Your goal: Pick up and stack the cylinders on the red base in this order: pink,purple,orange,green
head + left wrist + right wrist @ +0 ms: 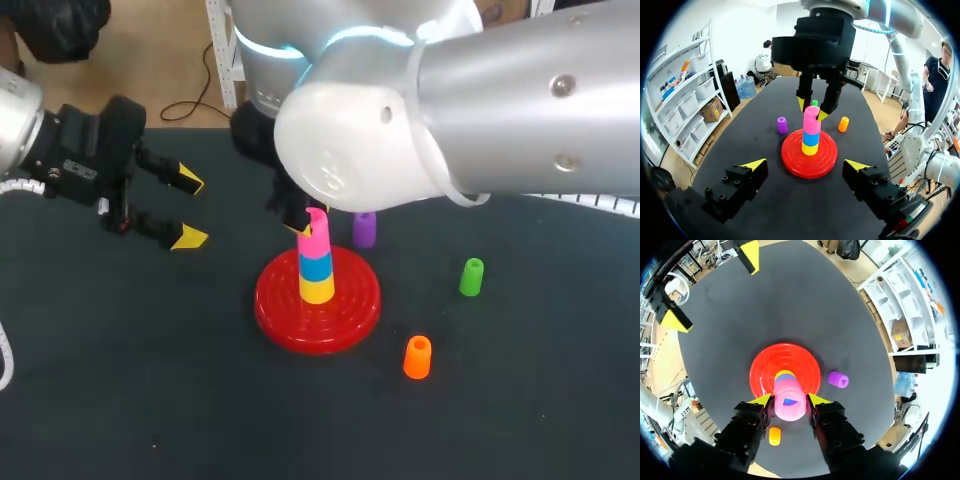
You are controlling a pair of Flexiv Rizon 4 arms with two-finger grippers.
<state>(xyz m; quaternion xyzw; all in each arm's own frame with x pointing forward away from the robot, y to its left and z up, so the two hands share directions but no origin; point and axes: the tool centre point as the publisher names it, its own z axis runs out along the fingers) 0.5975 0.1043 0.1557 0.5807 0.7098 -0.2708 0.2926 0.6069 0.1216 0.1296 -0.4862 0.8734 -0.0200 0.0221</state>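
**Right arm seating the pink cylinder on the red base's stack**

The right arm [480,100] fills much of the head view above the dark table [150,400]. On the red base [275,305] a yellow cylinder [317,290] carries a blue cylinder [316,266]. The pink cylinder [316,238] sits on top, leaning slightly.

The right gripper [789,401] clasps the pink cylinder from two sides. The left gripper [188,208] hangs well to the left, fingers spread and holding nothing.

To finish well, straighten the pink piece, press it flush onto the blue, then part the fingers and rise straight up.

The purple cylinder [364,229], green cylinder [471,277] and orange cylinder [417,357] wait near the base.

The right arm's bulk hides most of its gripper in the head view. No view shows a central peg, and whether the pink piece is fully seated cannot be told.
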